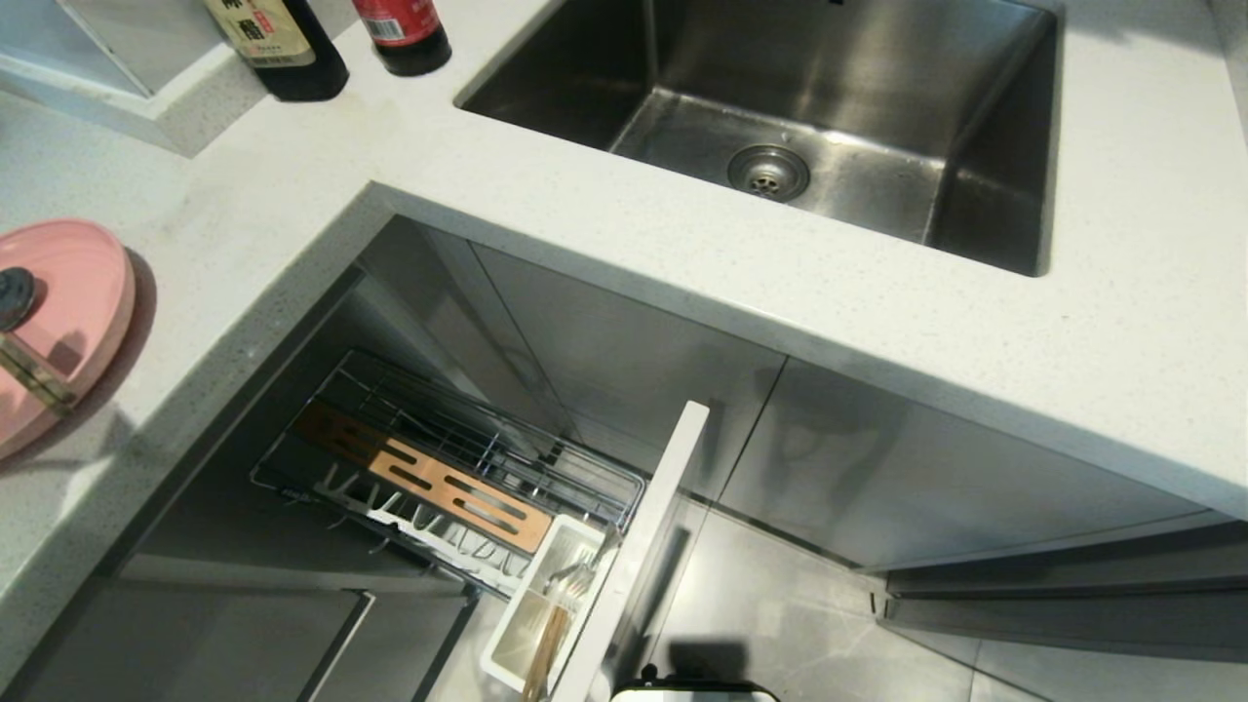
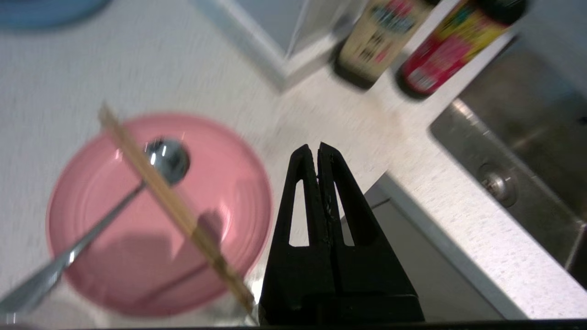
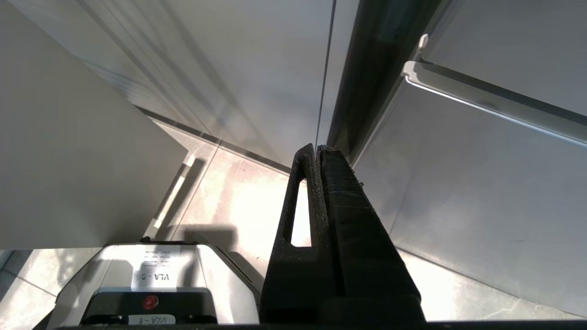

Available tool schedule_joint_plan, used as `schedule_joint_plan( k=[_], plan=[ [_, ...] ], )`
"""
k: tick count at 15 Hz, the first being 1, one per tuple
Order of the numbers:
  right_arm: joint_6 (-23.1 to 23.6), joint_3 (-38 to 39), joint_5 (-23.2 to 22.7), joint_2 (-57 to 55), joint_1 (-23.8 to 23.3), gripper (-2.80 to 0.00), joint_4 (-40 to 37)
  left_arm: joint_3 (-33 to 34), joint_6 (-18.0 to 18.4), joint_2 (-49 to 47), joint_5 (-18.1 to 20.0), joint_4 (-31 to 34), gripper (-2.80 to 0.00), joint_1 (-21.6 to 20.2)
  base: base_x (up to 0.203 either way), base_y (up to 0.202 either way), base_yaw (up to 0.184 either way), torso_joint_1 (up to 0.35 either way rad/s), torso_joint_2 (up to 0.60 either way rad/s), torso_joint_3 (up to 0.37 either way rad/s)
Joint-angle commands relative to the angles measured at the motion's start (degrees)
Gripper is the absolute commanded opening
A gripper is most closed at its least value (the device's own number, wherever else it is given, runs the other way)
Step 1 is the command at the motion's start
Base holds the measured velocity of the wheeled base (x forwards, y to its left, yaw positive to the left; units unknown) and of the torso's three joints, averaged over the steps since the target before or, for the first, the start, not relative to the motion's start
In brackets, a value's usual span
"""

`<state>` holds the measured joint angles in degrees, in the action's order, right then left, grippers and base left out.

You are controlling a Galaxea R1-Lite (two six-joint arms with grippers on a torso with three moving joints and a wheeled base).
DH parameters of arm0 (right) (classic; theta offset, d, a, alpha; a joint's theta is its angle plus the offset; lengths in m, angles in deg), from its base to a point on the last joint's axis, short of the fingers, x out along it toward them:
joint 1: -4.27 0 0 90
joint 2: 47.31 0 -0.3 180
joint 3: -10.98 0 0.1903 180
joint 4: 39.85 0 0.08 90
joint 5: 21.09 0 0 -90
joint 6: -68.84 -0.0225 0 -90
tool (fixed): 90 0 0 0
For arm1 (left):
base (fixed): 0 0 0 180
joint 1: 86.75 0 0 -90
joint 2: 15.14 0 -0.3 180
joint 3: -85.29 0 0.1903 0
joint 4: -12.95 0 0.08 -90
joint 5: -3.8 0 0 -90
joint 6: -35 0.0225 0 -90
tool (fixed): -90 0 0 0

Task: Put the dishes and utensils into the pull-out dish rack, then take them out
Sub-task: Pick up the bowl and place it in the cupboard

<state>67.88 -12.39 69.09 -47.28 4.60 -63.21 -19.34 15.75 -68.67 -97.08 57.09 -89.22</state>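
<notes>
Left wrist view: one pink plate (image 2: 156, 215) on the white counter (image 2: 192, 78) carries one metal spoon (image 2: 114, 206) with chopsticks (image 2: 169, 204) laid across it. Above, the left pincer (image 2: 317, 149) is closed, empty. Two bottles (image 2: 380, 36) stand beyond, beside one steel sink (image 2: 527, 160). Head view: pull-out dish rack (image 1: 439, 478) open below. Right pincer (image 3: 316, 149) closed by cabinet doors (image 3: 458, 183).

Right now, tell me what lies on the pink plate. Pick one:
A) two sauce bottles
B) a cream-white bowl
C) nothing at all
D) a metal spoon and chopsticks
D: in the left wrist view the metal spoon rests with its bowl on the pink plate, and the chopsticks lie slanted across the plate over the spoon's handle.
</notes>
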Motion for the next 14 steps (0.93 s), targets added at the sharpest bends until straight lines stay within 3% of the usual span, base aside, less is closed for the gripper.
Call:
schedule_joint_plan(
  k=[1,5,8,10,14],
  plan=[
    [0.0,0.1,0.0,0.0,0.0,-2.8,0.0,-3.7,-2.8,-4.2,-1.0,10.9,-2.8,-0.2,0.0,0.0,0.0,0.0,0.0,0.0],
    [0.0,0.1,0.0,0.0,0.0,-2.8,0.0,-5.5,-4.3,-2.0,-6.2,25.4,-2.8,-8.0,0.0,0.0,0.0,0.0,0.0,0.0],
    [0.0,0.1,0.0,0.0,0.0,-2.8,0.0,-6.2,-4.5,-0.8,-6.2,35.4,-2.8,-11.8,0.0,0.0,0.0,0.0,0.0,0.0],
    [0.0,0.1,0.0,0.0,0.0,-2.8,0.0,-5.9,-7.1,-0.2,-6.1,41.0,-2.8,-13.1,0.0,0.0,0.0,0.0,0.0,0.0],
    [0.0,0.1,0.0,0.0,0.0,-2.8,0.0,-2.6,-9.7,0.8,-5.9,45.4,-2.8,-16.1,0.0,0.0,0.0,0.0,0.0,0.0]
  ],
)
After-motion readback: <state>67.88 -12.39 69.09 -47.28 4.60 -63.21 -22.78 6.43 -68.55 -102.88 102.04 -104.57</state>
